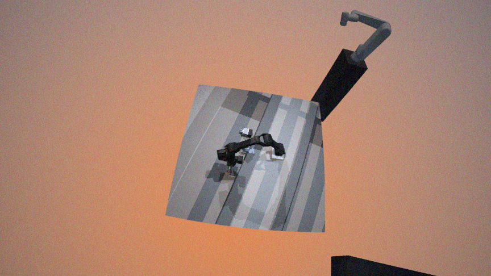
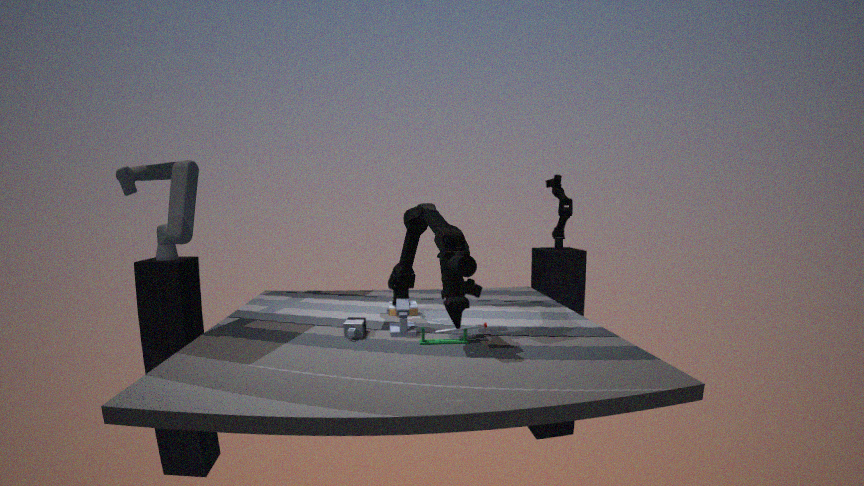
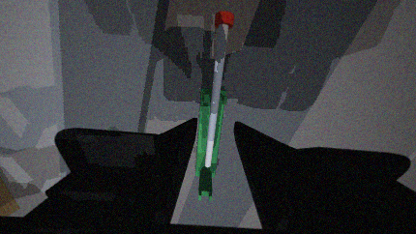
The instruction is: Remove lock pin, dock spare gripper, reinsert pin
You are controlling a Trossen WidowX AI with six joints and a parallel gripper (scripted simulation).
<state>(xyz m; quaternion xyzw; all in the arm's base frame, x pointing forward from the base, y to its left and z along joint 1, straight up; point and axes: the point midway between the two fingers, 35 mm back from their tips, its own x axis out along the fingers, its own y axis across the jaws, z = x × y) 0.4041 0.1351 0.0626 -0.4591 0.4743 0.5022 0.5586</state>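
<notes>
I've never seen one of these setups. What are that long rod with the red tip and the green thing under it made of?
The rod looks like pale, smooth metal, though it could be plastic; its red cap looks like matte plastic. The green cradle looks like opaque, fairly matte plastic.

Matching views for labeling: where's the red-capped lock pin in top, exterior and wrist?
Top: lock pin just below the tool, only its red tip visible.
Exterior: right of the mount, lying over the green cradle, cap at.
Wrist: centre, between the fingers, cap up at.
Shared landmark: green cradle.
</notes>
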